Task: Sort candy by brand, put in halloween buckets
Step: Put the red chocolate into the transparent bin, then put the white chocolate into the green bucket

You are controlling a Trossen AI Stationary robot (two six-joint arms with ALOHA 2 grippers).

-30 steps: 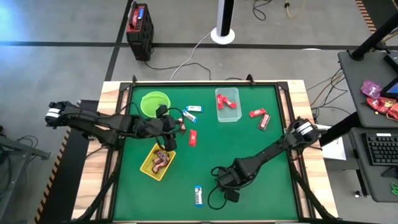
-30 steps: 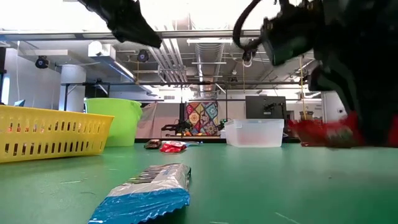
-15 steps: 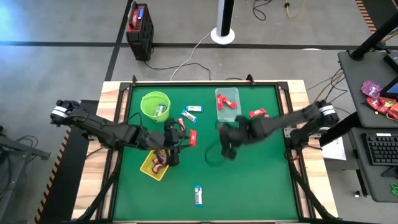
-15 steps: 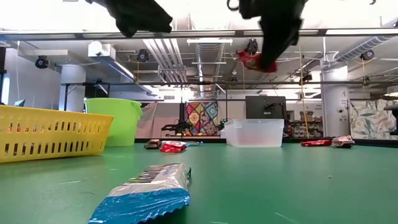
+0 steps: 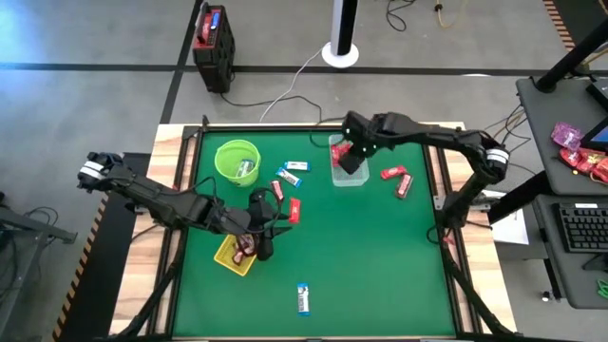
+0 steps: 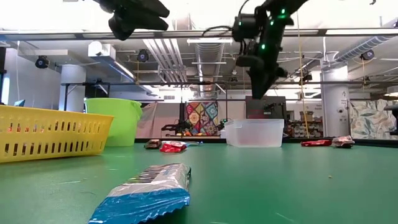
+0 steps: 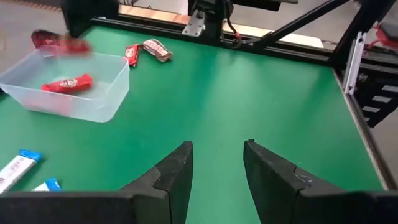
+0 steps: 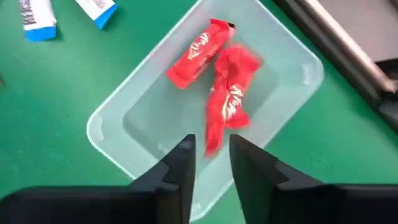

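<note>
My right gripper (image 8: pixel 211 155) hangs open over the clear tub (image 8: pixel 99 124), at the table's far side (image 5: pixel 353 160). A red candy bar (image 8: pixel 229 102) shows blurred just below its fingertips, in the air inside the tub (image 7: pixel 59 41). Another red bar (image 8: pixel 198 55) lies flat on the tub's floor. My left gripper (image 7: pixel 217 155) stands open with nothing between its fingers, above the right edge of the yellow basket (image 5: pixel 231 255), which holds dark bars. The green bucket (image 5: pixel 228 152) has a blue-and-white bar (image 5: pixel 244 169) inside.
Loose candy lies on the green mat: blue-and-white bars (image 5: pixel 294 167) (image 5: pixel 303 297), a red bar (image 5: pixel 295 210), and a red bar (image 5: pixel 390 173) next to a dark one (image 5: pixel 404 185) right of the tub. The table has a raised black frame (image 5: pixel 432 204).
My right gripper has swung from the near middle of the table up and toward the far edge, carrying the red bar to the clear tub; the bar has left its fingers and drops. My left gripper has shifted toward the near edge, over the yellow basket.
</note>
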